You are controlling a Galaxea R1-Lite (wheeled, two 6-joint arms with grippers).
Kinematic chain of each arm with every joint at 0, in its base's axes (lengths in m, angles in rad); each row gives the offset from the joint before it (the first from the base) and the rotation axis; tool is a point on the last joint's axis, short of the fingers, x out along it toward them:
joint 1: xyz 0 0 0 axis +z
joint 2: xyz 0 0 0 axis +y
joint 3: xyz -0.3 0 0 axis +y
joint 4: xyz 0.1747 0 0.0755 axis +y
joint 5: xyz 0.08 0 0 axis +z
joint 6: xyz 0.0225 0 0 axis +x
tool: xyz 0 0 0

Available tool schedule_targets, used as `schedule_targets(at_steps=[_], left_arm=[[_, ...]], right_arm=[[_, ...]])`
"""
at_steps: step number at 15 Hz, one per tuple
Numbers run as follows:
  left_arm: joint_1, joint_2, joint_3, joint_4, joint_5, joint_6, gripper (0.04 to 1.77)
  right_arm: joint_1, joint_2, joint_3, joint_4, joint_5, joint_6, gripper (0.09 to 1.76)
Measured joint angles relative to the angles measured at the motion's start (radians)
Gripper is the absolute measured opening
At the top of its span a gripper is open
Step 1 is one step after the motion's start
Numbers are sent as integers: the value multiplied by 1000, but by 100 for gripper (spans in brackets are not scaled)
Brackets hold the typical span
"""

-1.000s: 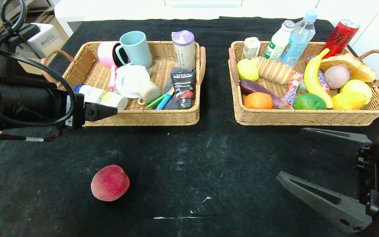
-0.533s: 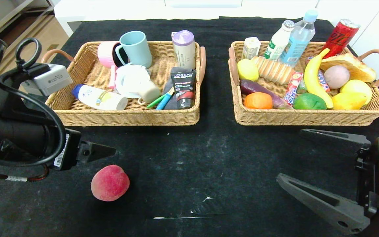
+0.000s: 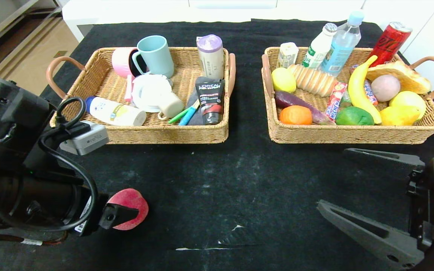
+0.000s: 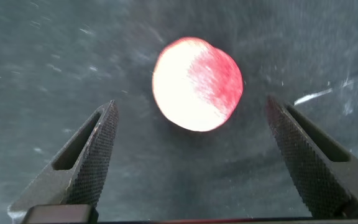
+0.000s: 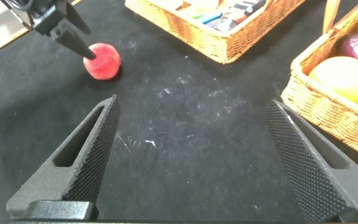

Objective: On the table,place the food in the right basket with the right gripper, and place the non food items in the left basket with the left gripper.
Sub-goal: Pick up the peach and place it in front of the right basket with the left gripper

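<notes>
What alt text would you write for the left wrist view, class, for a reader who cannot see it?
A red-pink peach lies on the black table, framed between the two open fingers of the left pincer, which has not touched it. A pale scuff marks the cloth beside it.

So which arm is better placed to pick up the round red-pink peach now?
The left: its open hand hangs just above the round red-pink peach. The right hand is farther off, though food belongs to it.

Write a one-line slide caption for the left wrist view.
Open left gripper hovers above a red-pink peach lying on the black table, fingers apart on either side.
</notes>
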Motion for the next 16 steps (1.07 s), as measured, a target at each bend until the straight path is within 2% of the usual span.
schedule_targets(at_steps=[11, 16], left_arm=[[-4, 90, 52, -19, 6, -8, 171], [5, 119, 95, -114, 7, -7, 172]], right_arm=[[0, 1, 4, -4, 0, 1, 171], [0, 1, 5, -3, 0, 1, 171]])
